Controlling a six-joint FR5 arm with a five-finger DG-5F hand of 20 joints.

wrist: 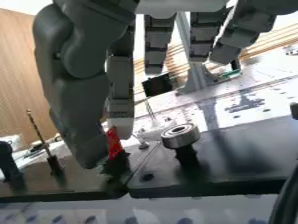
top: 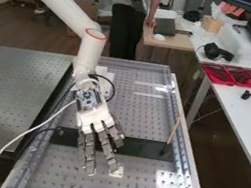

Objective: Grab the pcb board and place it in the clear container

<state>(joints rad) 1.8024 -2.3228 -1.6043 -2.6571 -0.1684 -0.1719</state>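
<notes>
Grey fingers of the hand (top: 109, 147) hang straight, spread, over the perforated surface (top: 76, 183). Beyond them, metal bearing (wrist: 180, 135); farther, small green piece (wrist: 229, 75), possibly the pcb, beside a stand (wrist: 194, 79). Approach stage, likely; next, align and pinch.

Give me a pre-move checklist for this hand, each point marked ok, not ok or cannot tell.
1. Hand open for a grasp: ok, its fingers are straight in the high view.
2. Hand above the bench: ok, it is over the bench, with fingers across the dark strip.
3. Wooden-handled tool apart from the fingers: ok, it lies to one side of them.
4. Room around the fingertips: cannot tell; the metal ring and red piece look near in the wrist view, but the gaps are unclear.
5. Pcb board identified: cannot tell with certainty.
6. Clear container identified: cannot tell with certainty.
</notes>
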